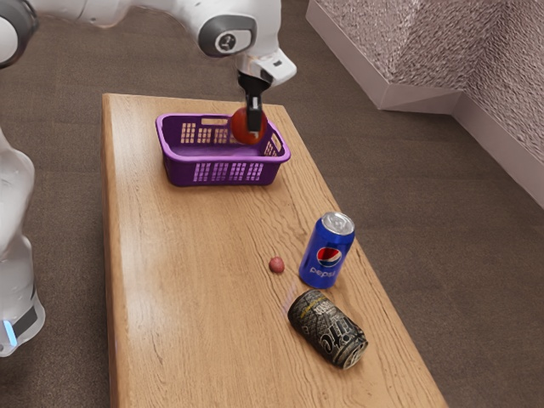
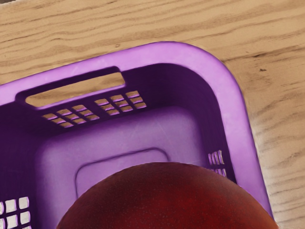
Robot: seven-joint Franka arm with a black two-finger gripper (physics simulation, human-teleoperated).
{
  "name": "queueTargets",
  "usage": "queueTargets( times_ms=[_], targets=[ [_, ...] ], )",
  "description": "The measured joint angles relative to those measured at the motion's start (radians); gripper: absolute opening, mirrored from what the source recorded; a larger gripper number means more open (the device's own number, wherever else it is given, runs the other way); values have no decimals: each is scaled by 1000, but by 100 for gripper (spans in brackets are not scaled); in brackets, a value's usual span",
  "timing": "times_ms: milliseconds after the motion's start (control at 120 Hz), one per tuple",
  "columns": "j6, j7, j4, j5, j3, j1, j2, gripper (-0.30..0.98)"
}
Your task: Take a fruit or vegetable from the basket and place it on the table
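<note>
My gripper is shut on a round red fruit at the basket's far right corner in the exterior view. One finger crosses the front of the fruit; the fruit hides the other. The fruit's top stands above the rim of the purple basket. In the wrist view the red fruit bulges up large from the lower edge, over the basket and its bare floor. Wood of the table surrounds the basket.
Toward the exterior view's lower right, a blue Pepsi can stands upright and a dark can lies on its side. A small reddish ball rests beside the blue can. Bare wood stretches between these and the basket.
</note>
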Motion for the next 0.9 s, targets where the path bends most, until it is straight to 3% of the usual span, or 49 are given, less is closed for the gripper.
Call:
queueTargets(
  times_ms=[125, 233, 492, 900],
  targets=[
    [-25, 0, 49, -3, -31, -61, 4, 37],
    [-37, 0, 65, -6, -43, -102, 13, 34],
    [-41, 0, 93, -7, -117, -115, 78, 33],
    [-39, -1, 139, -27, -134, -149, 152, 33]
  ],
)
